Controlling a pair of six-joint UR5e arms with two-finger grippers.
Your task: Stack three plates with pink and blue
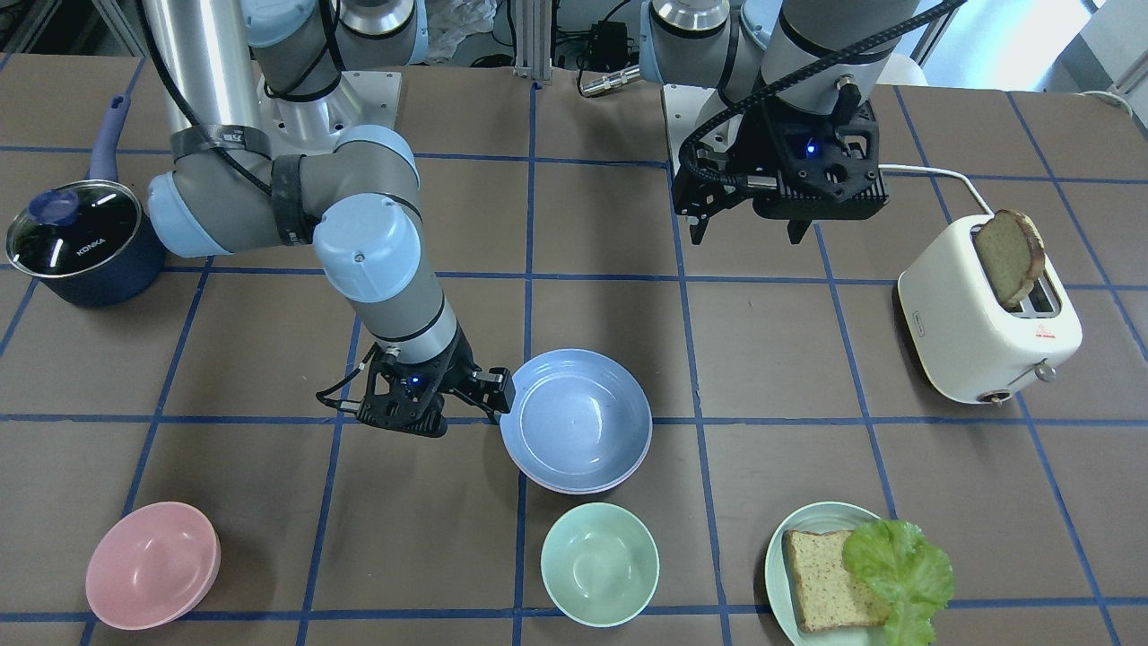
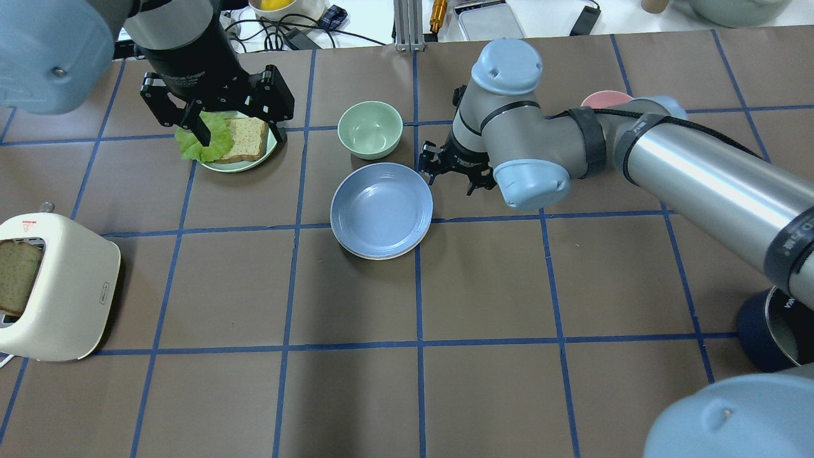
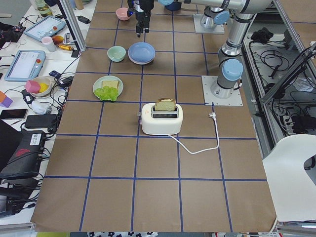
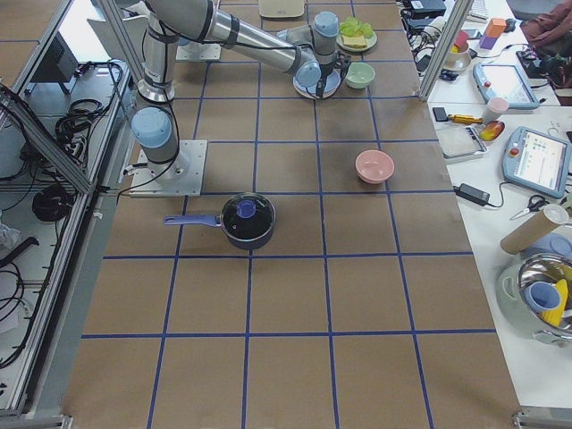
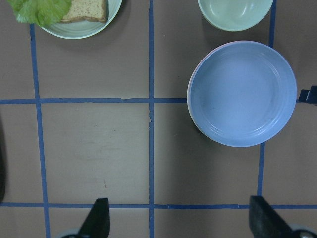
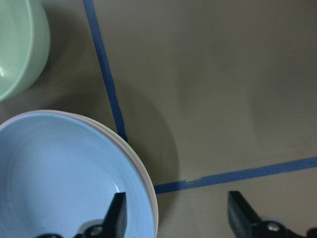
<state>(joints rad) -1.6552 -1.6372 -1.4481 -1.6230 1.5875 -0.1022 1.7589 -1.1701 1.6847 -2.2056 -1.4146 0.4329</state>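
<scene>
The light blue plate (image 1: 576,420) lies on top of the pale pink plate (image 1: 587,489), of which only the rim shows. A thin pale rim (image 2: 381,257) shows under them in the overhead view; I cannot tell if it is the cream-white plate. My right gripper (image 1: 500,393) is open and low at the stack's edge. In the right wrist view the right gripper (image 6: 178,218) has one finger (image 6: 117,214) over the blue plate (image 6: 64,178) and the other outside the rim. My left gripper (image 1: 746,231) is open and empty, high above the table.
A mint-green bowl (image 1: 599,563) stands close to the stack. A pink bowl (image 1: 151,563), a mint-green plate (image 1: 787,528) with bread and lettuce, a white toaster (image 1: 978,336) with a bread slice and a dark lidded pot (image 1: 81,238) stand around it.
</scene>
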